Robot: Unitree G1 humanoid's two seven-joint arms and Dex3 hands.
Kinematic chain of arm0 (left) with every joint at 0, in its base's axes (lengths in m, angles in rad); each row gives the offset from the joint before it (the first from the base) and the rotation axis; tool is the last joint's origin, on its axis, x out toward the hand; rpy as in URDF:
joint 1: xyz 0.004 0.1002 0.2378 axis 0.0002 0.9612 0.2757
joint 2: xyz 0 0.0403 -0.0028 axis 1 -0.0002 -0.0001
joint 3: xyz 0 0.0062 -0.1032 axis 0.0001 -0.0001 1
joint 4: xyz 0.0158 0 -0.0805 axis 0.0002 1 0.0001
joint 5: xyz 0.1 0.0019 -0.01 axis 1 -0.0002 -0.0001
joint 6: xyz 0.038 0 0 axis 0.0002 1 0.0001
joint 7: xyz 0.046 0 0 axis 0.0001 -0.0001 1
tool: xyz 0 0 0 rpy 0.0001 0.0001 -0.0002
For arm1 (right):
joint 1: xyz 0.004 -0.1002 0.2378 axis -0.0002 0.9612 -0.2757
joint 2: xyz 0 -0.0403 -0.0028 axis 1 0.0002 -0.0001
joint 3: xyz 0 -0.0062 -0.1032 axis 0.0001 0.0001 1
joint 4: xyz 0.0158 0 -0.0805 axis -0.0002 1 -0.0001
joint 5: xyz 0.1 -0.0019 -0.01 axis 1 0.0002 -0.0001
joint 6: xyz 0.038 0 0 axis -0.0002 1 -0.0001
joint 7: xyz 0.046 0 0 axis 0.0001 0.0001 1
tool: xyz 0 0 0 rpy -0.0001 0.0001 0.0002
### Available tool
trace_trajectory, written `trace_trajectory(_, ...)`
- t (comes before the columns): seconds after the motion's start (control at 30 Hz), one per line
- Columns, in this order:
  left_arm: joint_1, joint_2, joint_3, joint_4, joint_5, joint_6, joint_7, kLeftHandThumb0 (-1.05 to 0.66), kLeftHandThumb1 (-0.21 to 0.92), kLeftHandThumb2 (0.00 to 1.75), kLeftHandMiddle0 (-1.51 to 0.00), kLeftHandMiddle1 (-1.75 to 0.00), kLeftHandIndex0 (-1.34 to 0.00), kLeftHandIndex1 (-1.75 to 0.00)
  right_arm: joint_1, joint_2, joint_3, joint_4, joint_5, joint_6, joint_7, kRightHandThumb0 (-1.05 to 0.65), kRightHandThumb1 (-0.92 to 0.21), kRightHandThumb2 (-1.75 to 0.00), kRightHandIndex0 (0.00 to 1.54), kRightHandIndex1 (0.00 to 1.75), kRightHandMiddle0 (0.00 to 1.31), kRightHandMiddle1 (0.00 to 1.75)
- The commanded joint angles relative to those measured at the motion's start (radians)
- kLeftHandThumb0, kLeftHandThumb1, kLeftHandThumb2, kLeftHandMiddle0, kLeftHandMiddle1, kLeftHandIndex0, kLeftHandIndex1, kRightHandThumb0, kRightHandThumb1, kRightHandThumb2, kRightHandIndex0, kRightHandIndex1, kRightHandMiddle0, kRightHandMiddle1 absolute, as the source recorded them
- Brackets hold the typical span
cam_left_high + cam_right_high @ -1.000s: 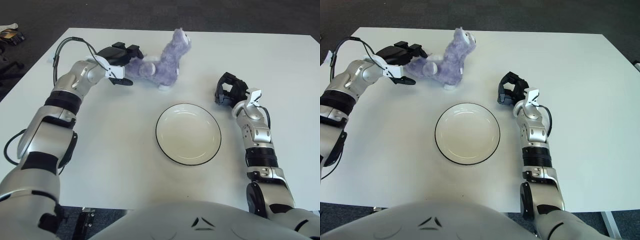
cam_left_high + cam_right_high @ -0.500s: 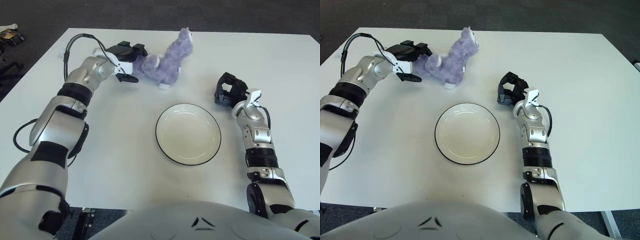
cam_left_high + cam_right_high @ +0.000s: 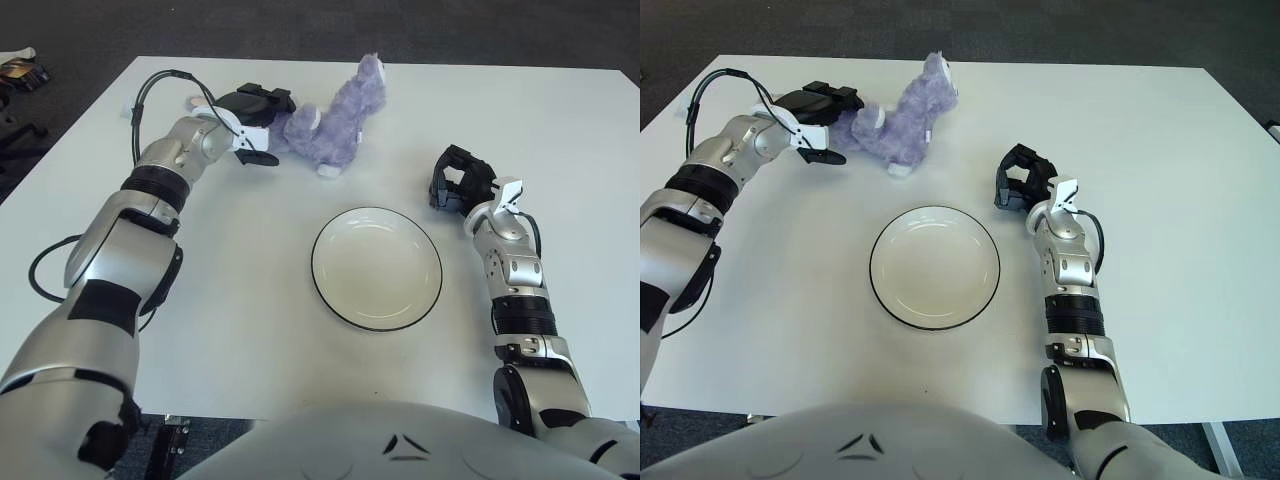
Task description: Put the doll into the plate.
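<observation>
The purple plush doll [image 3: 335,125] lies on the white table [image 3: 230,300] at the back, left of centre, with its head pointing away from me. My left hand [image 3: 262,125] is at the doll's rear end. Its fingers are spread above and below the rear, touching it, without a closed grasp. The white plate with a dark rim [image 3: 376,268] sits empty in the middle of the table, in front of and to the right of the doll. My right hand [image 3: 455,185] rests on the table right of the plate, its fingers curled and holding nothing.
A black cable [image 3: 150,85] loops off my left forearm above the table's back left corner. The table's far edge runs just behind the doll, with dark floor beyond it. A small object [image 3: 20,68] lies on the floor at far left.
My left hand has moved right against the doll's rear, and the doll has shifted a little to the right and turned. The plate and my right hand have not moved.
</observation>
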Motion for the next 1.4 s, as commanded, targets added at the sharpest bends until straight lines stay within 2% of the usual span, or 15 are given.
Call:
trace_trajectory(0.0, -0.002, -0.012, -0.007, 0.020, 0.008, 0.021, 0.017, -0.82, 0.37, 0.91, 0.00, -0.12, 0.00, -1.04, 0.033, 0.001, 0.005, 0.026, -0.002, 0.039, 0.004, -0.51, -0.25, -1.40, 1.30, 1.75, 0.67, 1.75)
trace_trajectory(0.1, -0.001, -0.014, -0.004, 0.024, 0.004, 0.022, 0.038, -0.79, 0.33, 0.94, 0.00, -0.21, 0.00, -1.04, 0.033, 0.000, 0.006, 0.026, -0.002, 0.039, 0.004, -0.51, -0.25, -1.40, 1.30, 1.75, 0.67, 1.75)
trace_trajectory(0.23, 0.011, -0.021, 0.009, 0.030, 0.000, 0.013, 0.137, -0.76, 0.29, 0.97, 0.00, -0.38, 0.00, -1.05, 0.032, -0.004, 0.006, 0.032, -0.003, 0.034, 0.010, -0.51, -0.25, -1.40, 1.30, 1.75, 0.67, 1.75)
trace_trajectory(0.3, 0.013, -0.022, 0.011, 0.034, 0.000, 0.012, 0.169, -0.76, 0.27, 0.98, 0.00, -0.40, 0.00, -1.06, 0.032, -0.005, 0.006, 0.033, -0.002, 0.032, 0.013, -0.51, -0.25, -1.40, 1.30, 1.75, 0.67, 1.75)
trace_trajectory(0.33, 0.016, -0.024, 0.013, 0.035, 0.001, 0.011, 0.201, -0.73, 0.29, 0.98, 0.00, -0.29, 0.00, -0.98, 0.032, -0.006, 0.006, 0.034, -0.003, 0.030, 0.015, -0.51, -0.25, -1.40, 1.30, 1.75, 0.67, 1.75)
trace_trajectory(0.6, 0.027, -0.030, 0.009, 0.042, 0.009, 0.010, 0.331, -0.74, 0.23, 1.02, 0.00, -0.32, 0.00, -1.06, 0.030, -0.010, 0.004, 0.044, -0.005, 0.020, 0.022, -0.51, -0.25, -1.40, 1.30, 1.75, 0.67, 1.75)
trace_trajectory(0.77, 0.026, -0.032, 0.001, 0.045, 0.014, 0.017, 0.358, -0.73, 0.23, 1.02, 0.00, -0.18, 0.00, -1.00, 0.030, -0.009, 0.002, 0.047, -0.002, 0.015, 0.027, -0.51, -0.25, -1.41, 1.31, 1.75, 0.68, 1.75)
trace_trajectory(0.97, 0.018, -0.061, -0.006, 0.061, 0.029, 0.088, 0.403, -0.70, 0.21, 1.02, 0.00, -0.03, 0.00, -0.93, 0.029, -0.010, 0.000, 0.053, -0.004, 0.016, 0.026, -0.52, -0.24, -1.42, 1.31, 1.75, 0.68, 1.75)
trace_trajectory(1.2, 0.021, -0.078, -0.017, 0.062, 0.057, 0.149, 0.490, -0.59, 0.17, 1.08, -0.02, -0.02, 0.00, -0.77, 0.030, -0.010, 0.004, 0.052, -0.011, 0.013, 0.021, -0.52, -0.23, -1.42, 1.32, 1.75, 0.68, 1.75)
trace_trajectory(1.37, 0.020, -0.086, -0.029, 0.068, 0.073, 0.174, 0.527, -0.53, 0.14, 1.12, 0.00, -0.14, 0.00, -0.70, 0.030, -0.012, 0.006, 0.053, -0.012, 0.009, 0.021, -0.52, -0.23, -1.43, 1.32, 1.75, 0.69, 1.75)
